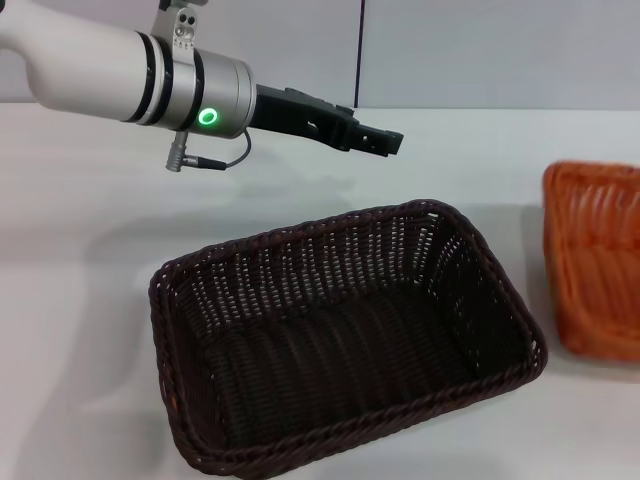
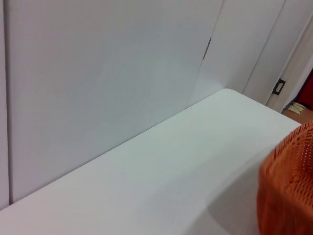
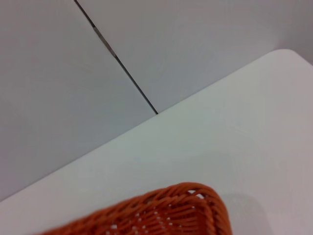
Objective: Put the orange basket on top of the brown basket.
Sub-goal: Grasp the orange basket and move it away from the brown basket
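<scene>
The brown basket (image 1: pixel 345 340) stands empty on the white table (image 1: pixel 80 250), in the middle of the head view. The orange basket (image 1: pixel 595 255) stands on the table at the right edge, cut off by the frame. It also shows in the left wrist view (image 2: pixel 288 191) and in the right wrist view (image 3: pixel 156 213). My left gripper (image 1: pixel 385 140) hangs in the air above and behind the brown basket's far rim, pointing right toward the orange basket, touching nothing. My right gripper is out of the head view.
A pale wall (image 1: pixel 480 50) with a dark vertical seam (image 1: pixel 359 50) rises behind the table's far edge. In the left wrist view, floor and a red thing (image 2: pixel 305 95) show beyond the table's far corner.
</scene>
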Controlling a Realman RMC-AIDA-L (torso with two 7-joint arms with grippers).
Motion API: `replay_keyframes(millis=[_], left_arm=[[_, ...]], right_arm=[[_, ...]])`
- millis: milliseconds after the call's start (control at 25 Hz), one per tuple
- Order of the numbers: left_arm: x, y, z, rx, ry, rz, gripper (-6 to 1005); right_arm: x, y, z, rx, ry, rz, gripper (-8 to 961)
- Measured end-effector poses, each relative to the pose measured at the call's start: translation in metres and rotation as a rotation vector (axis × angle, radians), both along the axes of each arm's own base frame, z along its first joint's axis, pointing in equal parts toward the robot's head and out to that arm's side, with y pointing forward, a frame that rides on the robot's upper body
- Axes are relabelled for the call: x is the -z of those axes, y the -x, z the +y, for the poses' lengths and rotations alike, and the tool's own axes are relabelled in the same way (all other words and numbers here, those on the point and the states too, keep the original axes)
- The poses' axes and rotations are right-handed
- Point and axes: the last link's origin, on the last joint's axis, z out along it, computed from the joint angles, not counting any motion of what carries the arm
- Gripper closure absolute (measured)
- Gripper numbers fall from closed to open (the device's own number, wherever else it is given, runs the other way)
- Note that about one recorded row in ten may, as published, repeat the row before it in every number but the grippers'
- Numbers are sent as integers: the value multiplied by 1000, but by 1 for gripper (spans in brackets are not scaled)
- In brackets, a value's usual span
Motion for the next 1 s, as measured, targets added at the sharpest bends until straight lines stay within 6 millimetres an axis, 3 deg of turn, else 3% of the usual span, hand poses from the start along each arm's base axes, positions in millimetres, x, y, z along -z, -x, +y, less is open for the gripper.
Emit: replay_keyframes(millis=[520,720,1000], left_arm=[[1,0,1,-1,-3,-3,137],[2,0,0,0,3,-4,138],[3,-1,0,0,6,-7,138]], right_arm=[[-6,10,3,-18,40,43,497],[-1,8,2,0,51,40,301],[7,7,3,1,58,42,354]])
